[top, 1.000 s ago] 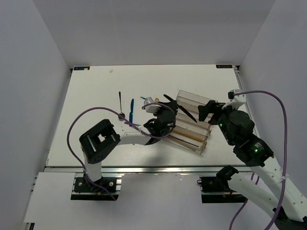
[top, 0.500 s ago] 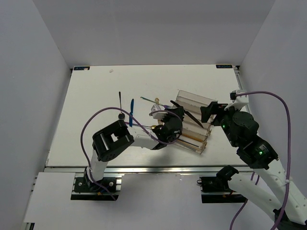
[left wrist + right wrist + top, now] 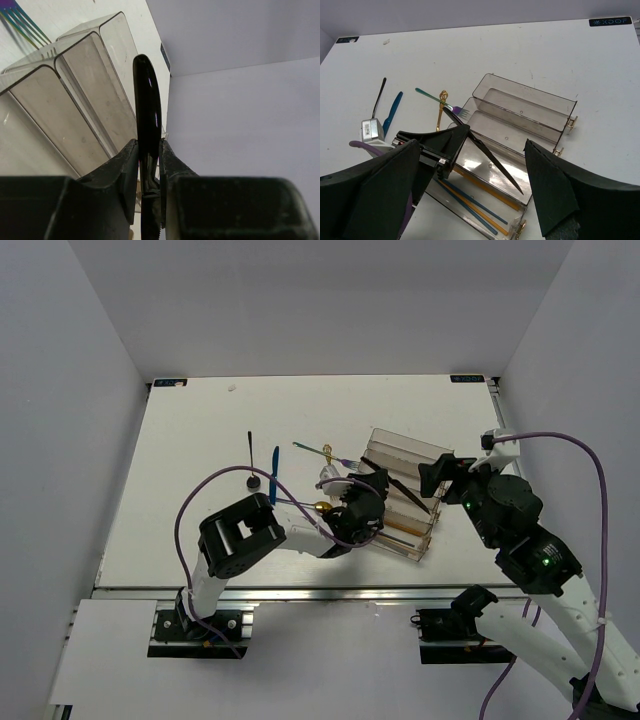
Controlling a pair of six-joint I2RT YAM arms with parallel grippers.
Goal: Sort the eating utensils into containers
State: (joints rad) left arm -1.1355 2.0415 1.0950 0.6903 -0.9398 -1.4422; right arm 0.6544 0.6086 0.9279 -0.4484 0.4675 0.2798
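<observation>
We are watching the left gripper (image 3: 148,150) carrying the black knife (image 3: 487,155) farther right than a second ago, and the knife is still slanting over the clear organizer tray (image 3: 405,447). The jaws are pinching the knife between them. We cannot tell whether it is touching the tray. Wooden and dark grey chopsticks (image 3: 485,189) are lying in the nearest compartment. The right gripper (image 3: 437,473) is hovering at the tray's right end, fingers spread wide, holding nothing. Left of the tray, the iridescent fork (image 3: 439,102), gold fork (image 3: 440,117), blue knife (image 3: 392,112) and black spoon (image 3: 379,95) are lying on the table (image 3: 190,430).
</observation>
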